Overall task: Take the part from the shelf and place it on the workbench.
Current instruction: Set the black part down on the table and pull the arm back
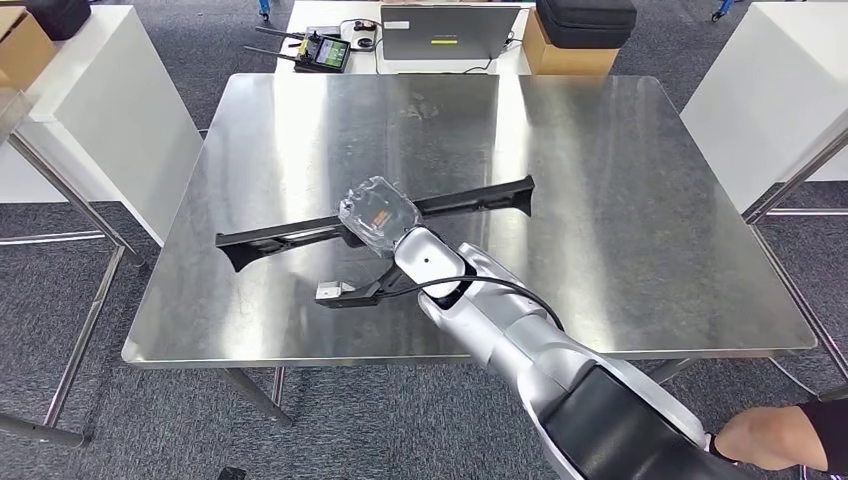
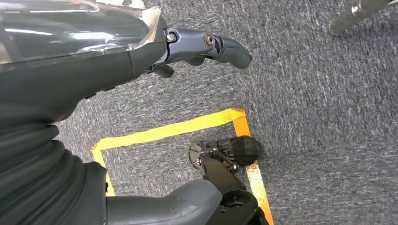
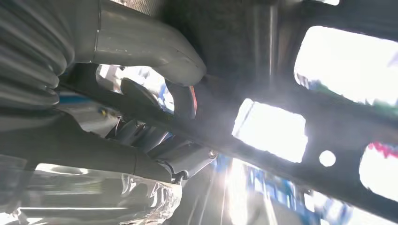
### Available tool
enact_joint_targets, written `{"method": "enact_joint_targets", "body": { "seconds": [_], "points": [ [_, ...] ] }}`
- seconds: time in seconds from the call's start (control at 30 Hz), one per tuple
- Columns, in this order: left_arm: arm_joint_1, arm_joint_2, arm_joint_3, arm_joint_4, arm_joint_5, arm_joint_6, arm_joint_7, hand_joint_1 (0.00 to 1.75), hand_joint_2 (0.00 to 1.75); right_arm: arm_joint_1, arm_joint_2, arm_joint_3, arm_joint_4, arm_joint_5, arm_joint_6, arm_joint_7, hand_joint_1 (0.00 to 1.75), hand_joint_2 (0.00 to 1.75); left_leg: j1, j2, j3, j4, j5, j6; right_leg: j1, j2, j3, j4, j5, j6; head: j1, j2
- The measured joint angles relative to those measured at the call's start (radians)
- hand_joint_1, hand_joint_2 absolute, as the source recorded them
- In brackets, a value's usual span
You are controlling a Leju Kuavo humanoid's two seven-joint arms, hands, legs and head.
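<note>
Silver right hand (image 1: 378,217) grips black part (image 1: 480,197).

Laptop (image 1: 450,32), remote controller (image 1: 322,50) and black case (image 1: 586,22) behind

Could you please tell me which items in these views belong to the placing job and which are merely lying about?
Belongs to the job:
long black part, above the workbench
steel workbench
right robot hand, around the part's middle

Lying about:
laptop
controller
black case
cardboard box
</note>
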Motion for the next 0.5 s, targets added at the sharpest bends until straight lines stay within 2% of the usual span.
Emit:
{"method": "enact_joint_targets", "body": {
  "seconds": [0.17,0.37,0.5],
  "points": [
    [0.000,0.002,0.000,0.000,-0.006,-0.001,0.000,0.00,1.75,-0.002,0.003,0.005,0.096,-0.013,0.058,0.028,1.75,1.75,0.000,0.001,0.003,0.000,0.001,0.001,-0.001,0.000,0.002,0.000,0.001,0.002,0.000,0.000],
    [0.001,0.002,0.000,0.000,-0.012,0.012,0.006,0.00,1.75,0.000,-0.015,0.001,0.163,-0.051,0.229,0.100,1.75,1.75,0.001,0.000,0.009,0.000,0.000,0.000,-0.001,-0.001,0.008,0.000,0.000,0.001,0.000,0.000],
    [0.001,0.002,0.000,0.000,-0.017,0.018,0.014,0.00,1.75,0.001,-0.037,-0.026,0.185,-0.077,0.255,0.123,0.00,0.00,0.002,0.001,0.011,0.000,0.000,0.000,0.001,-0.001,0.010,0.000,0.000,0.000,0.000,0.000]
  ]
}}
